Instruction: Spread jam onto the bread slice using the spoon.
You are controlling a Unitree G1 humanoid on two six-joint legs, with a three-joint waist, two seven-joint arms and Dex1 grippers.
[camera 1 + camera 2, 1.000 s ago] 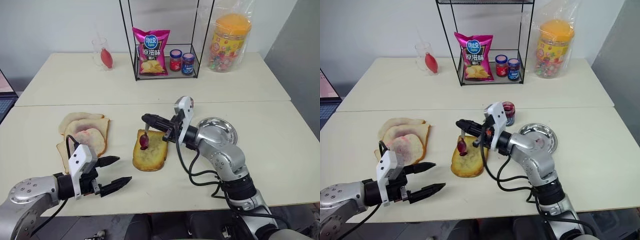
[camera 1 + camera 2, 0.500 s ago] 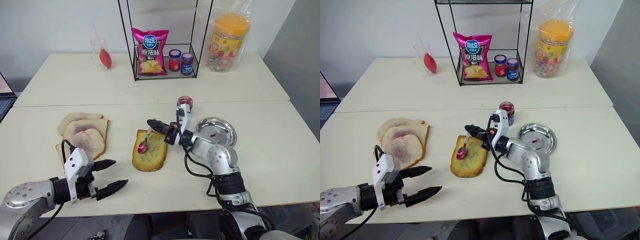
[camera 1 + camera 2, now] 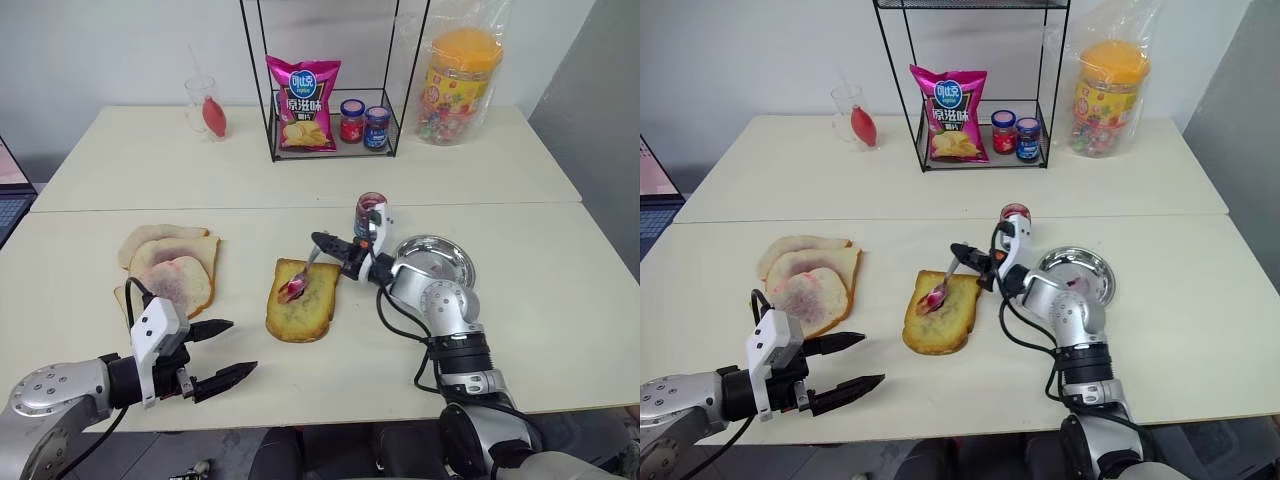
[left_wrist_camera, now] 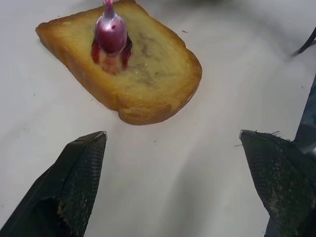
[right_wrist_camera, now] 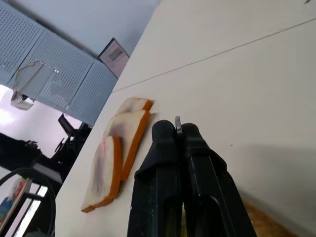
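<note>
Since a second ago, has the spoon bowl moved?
Yes. The spoon dropped from above the bread slice's far edge onto its top, jam touching.

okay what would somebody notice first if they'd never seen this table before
Probably the right tool near the table's middle, shut on a spoon whose jam coated bowl presses onto the toast. Then the left tool, open over bare table by the near edge, and the pink chip bag in the wire rack behind.

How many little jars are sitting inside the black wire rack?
2. The red-capped jar and the blue-capped jar stand side by side in the rack, right of the chips bag. None seem hidden.
</note>
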